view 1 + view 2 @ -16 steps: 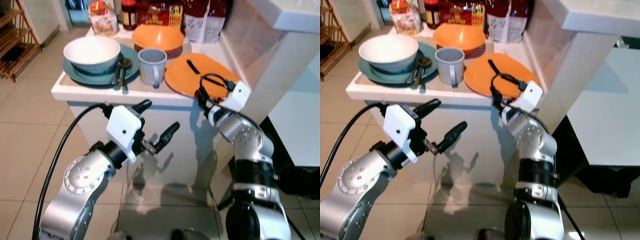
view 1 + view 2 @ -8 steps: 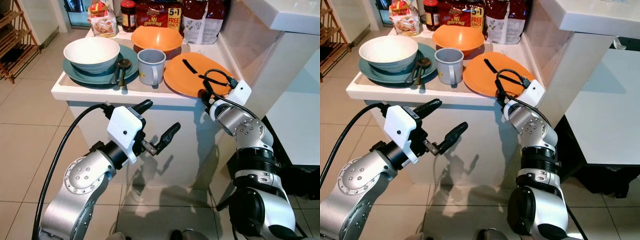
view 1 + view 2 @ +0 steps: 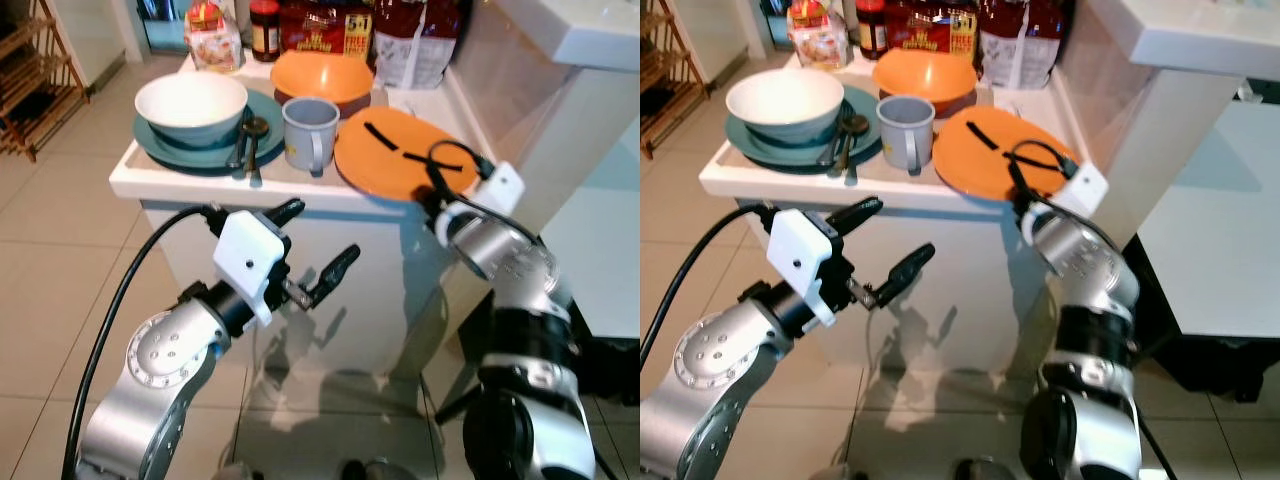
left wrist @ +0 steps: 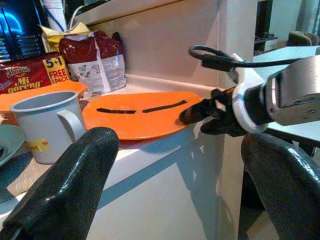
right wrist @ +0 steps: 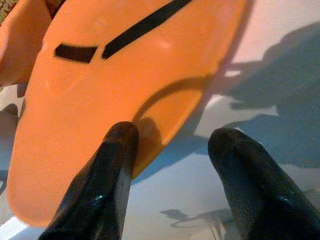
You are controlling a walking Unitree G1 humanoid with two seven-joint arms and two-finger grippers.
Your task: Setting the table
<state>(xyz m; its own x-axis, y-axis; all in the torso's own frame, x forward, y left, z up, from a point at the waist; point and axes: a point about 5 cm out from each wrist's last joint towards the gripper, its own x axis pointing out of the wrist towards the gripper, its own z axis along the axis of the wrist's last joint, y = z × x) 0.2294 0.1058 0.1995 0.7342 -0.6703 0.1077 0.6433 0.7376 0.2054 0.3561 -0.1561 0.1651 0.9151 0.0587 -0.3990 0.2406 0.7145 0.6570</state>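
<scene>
An orange plate (image 3: 400, 155) with two black stripes lies at the right of the white counter (image 3: 180, 185). My right gripper (image 5: 172, 135) is open at the plate's near right rim. One finger (image 5: 112, 170) reaches over the plate's edge and the other stands off it above the counter. My left gripper (image 3: 320, 240) hangs open in front of the counter, above the height of its top, holding nothing. Left of the plate stand a grey mug (image 3: 305, 132) and a white bowl (image 3: 190, 105) on a teal plate (image 3: 165, 150), with a spoon (image 3: 250, 140) beside the bowl.
An orange bowl (image 3: 320, 75), food packets (image 3: 320, 25) and a jar (image 3: 265, 25) line the back of the counter. A white wall post (image 3: 560, 110) rises close to the right arm. A wooden rack (image 3: 40, 90) stands on the tiled floor at far left.
My right gripper has shifted rightward along the plate's near rim. The head view has moved slightly. The left arm holds its place.
</scene>
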